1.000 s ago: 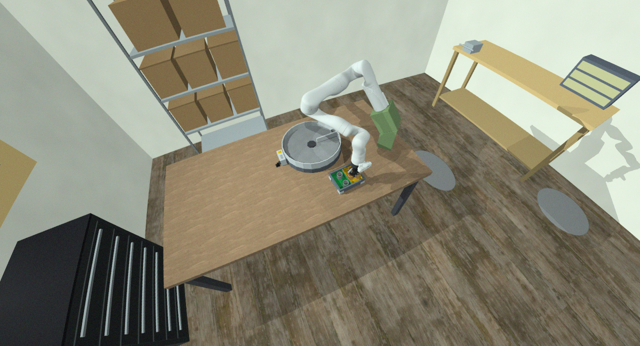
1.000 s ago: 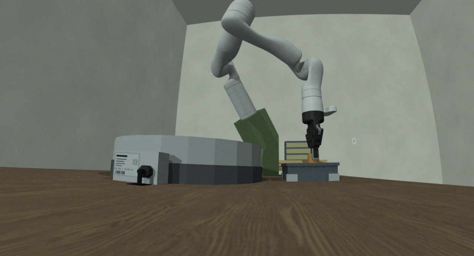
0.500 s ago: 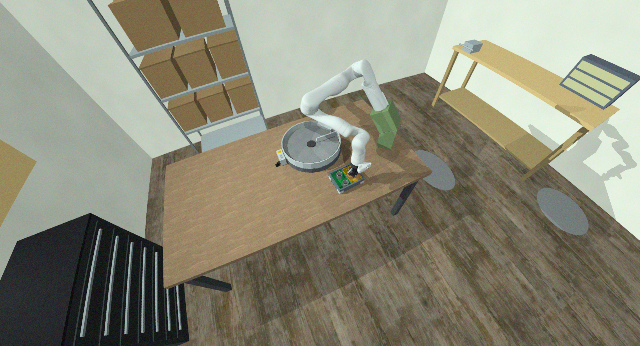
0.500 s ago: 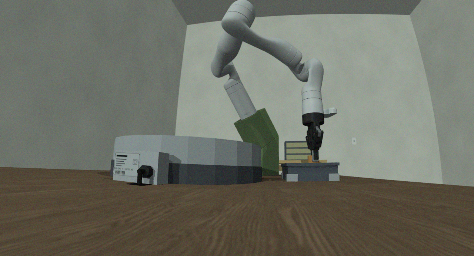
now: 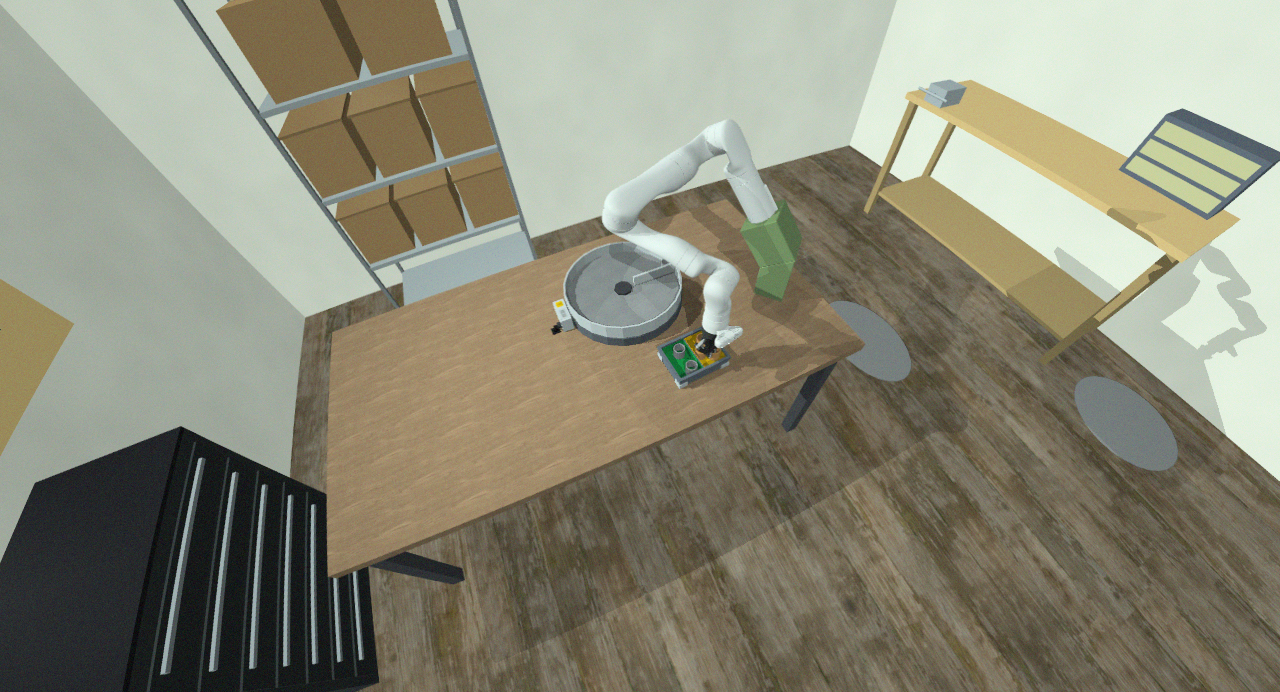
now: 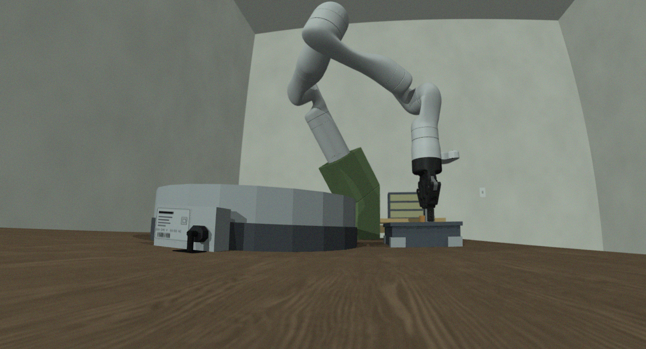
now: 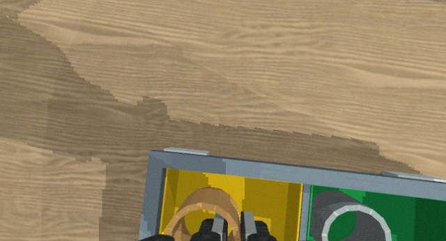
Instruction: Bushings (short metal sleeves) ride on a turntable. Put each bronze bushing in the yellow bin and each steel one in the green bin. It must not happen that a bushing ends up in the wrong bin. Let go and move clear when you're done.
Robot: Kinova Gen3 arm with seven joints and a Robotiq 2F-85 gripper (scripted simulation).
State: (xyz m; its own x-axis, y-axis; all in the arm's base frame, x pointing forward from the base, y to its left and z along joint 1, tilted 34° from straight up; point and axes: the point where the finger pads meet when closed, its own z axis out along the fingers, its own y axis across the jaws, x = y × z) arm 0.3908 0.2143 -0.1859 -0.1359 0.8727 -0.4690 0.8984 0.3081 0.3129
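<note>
Taken left to right in the top view, a black drawer cabinet (image 5: 89, 527) comes first, then a shelf rack (image 5: 366, 85) of cardboard boxes (image 5: 384, 137). On the wooden table (image 5: 465, 419) (image 6: 316, 292) (image 7: 279, 60) is the round turntable (image 5: 622, 325) (image 6: 271, 207), partly hidden by the arm (image 5: 662, 182) (image 6: 361, 60). Just beside it, the green bin (image 5: 669, 357) (image 7: 394, 206) contains two upright steel bushings (image 5: 678, 357) (image 7: 381, 220). In the adjoining yellow bin (image 5: 719, 355) (image 7: 265, 199), the gripper (image 5: 707, 346) (image 6: 430, 218) (image 7: 233, 228) points down, clamped on the wall of a bronze bushing (image 5: 699, 349) (image 6: 422, 218) (image 7: 216, 196), one finger inside the ring, one outside. The bushing's top shows above the rim; whether it touches the bottom I cannot tell.
</note>
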